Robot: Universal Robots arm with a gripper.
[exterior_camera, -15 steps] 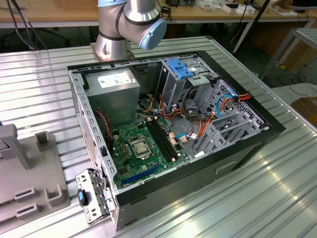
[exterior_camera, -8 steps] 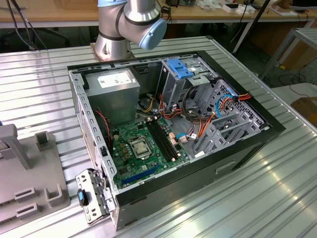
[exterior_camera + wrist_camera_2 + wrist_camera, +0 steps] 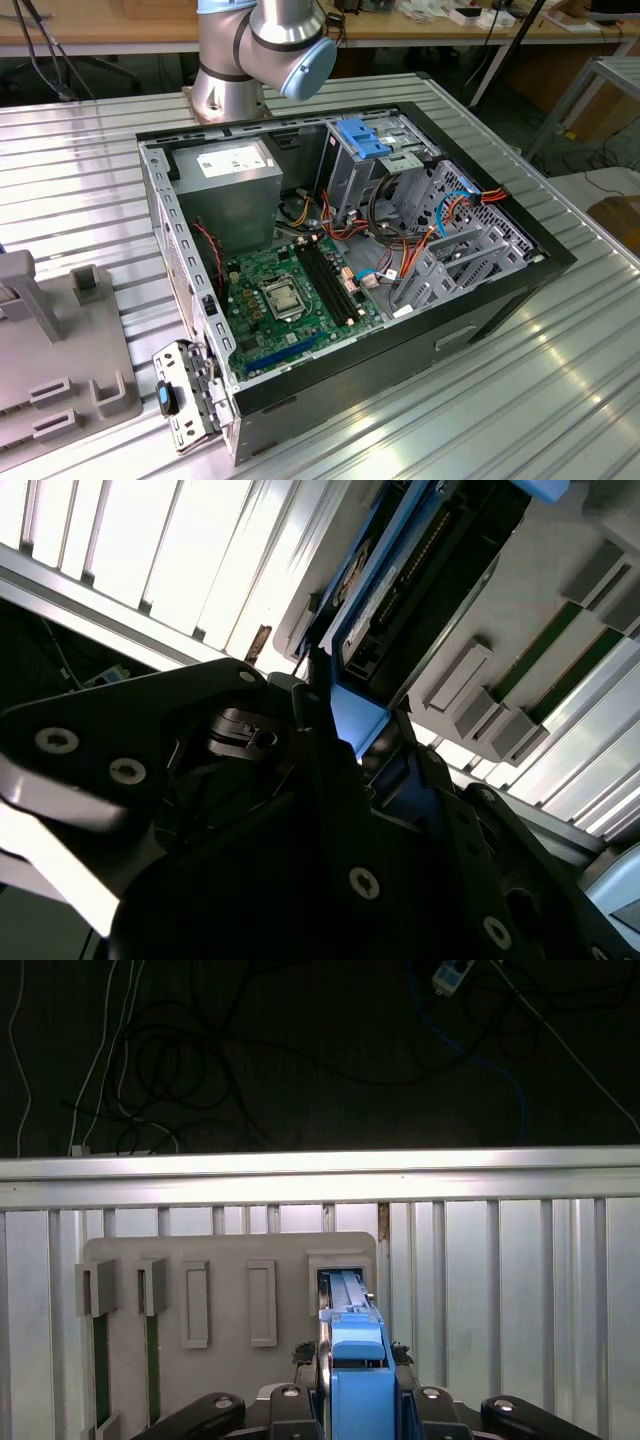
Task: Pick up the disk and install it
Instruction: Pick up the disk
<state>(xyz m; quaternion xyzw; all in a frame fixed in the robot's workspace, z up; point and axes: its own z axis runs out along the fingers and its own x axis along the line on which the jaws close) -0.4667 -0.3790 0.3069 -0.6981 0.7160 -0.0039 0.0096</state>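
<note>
On the exterior view's left, the grey holder plate [image 3: 55, 350] lies on the ribbed surface [image 3: 80, 160], at about 8 o'clock from the open computer case [image 3: 500, 290]. In the first wrist view you see the jaws closed on the blue carrier of the disk [image 3: 358, 1375], one each side. The disk's far end is at a slot [image 3: 345, 1282] of this plate.

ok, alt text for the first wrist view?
The gripper is shut on the disk, gripping its bright blue carrier edge-up, in line with the end slot of a grey slotted holder plate. The plate lies on a ribbed metal table. Past the table's edge there is dark floor with loose cables.
</note>
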